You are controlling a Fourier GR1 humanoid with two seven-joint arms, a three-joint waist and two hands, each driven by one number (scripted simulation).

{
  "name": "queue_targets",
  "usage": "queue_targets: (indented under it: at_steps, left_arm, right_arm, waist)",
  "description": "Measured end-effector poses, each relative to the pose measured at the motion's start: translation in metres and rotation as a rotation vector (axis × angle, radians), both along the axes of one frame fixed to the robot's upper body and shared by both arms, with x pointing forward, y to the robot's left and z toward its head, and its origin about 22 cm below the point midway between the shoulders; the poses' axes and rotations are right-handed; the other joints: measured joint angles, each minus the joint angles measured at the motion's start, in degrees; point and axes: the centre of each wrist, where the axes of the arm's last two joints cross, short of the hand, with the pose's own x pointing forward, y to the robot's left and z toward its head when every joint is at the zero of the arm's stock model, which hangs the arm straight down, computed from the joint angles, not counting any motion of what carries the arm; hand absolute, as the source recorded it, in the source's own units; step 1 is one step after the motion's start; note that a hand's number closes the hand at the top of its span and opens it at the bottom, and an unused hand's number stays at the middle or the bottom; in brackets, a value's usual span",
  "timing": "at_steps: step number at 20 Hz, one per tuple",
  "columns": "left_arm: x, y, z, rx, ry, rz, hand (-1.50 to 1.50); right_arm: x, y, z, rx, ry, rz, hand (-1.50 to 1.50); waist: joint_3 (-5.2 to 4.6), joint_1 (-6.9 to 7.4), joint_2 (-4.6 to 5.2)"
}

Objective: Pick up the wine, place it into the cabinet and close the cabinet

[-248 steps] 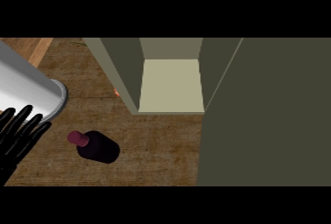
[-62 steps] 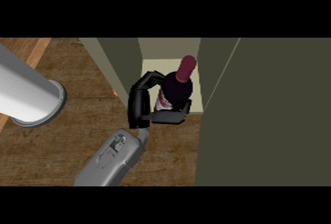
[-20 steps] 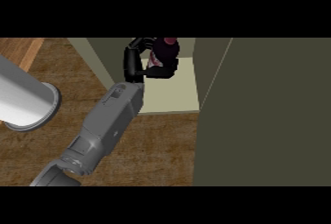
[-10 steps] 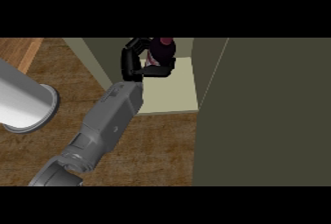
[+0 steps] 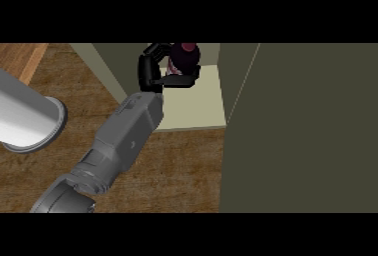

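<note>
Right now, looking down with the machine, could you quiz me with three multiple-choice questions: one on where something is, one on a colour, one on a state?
1. Where is the wine bottle?
A. lying on the wooden counter
B. over the pale cabinet shelf
C. beside the big grey cylinder

2. What colour is the counter top?
A. brown wood
B. white
C. blue

3. What is the robot hand doing?
A. resting flat on the counter
B. pointing at the cylinder
C. curled round the bottle

Answers: 1 B, the bottle shows above the shelf inside the open cabinet. 2 A, wood grain shows round the forearm. 3 C, black fingers wrap the bottle's dark body.
</note>
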Motion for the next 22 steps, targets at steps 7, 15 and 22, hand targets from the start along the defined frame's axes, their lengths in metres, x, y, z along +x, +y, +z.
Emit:
queue_targets:
  at_steps: [7, 15, 22]
  left_arm:
    - [-0.001, 0.002, -0.006, 0.052, 0.051, 0.057, -1.5]
    - [-0.007, 0.008, -0.02, 0.121, 0.075, 0.08, -1.5]
    - [-0.01, 0.01, -0.027, 0.146, 0.075, 0.107, -1.5]
  right_arm:
    - [0.001, 0.001, 0.0, 0.004, -0.009, 0.009, -1.5]
    - [0.0, 0.001, -0.001, 0.004, -0.013, 0.013, -1.5]
    - [0.001, 0.004, -0.001, 0.012, -0.016, 0.023, -1.5]
  waist:
    - [-0.06, -0.28, 0.3]
    - [-0.02, -0.78, 0.43]
    - [-0.06, -0.86, 0.54]
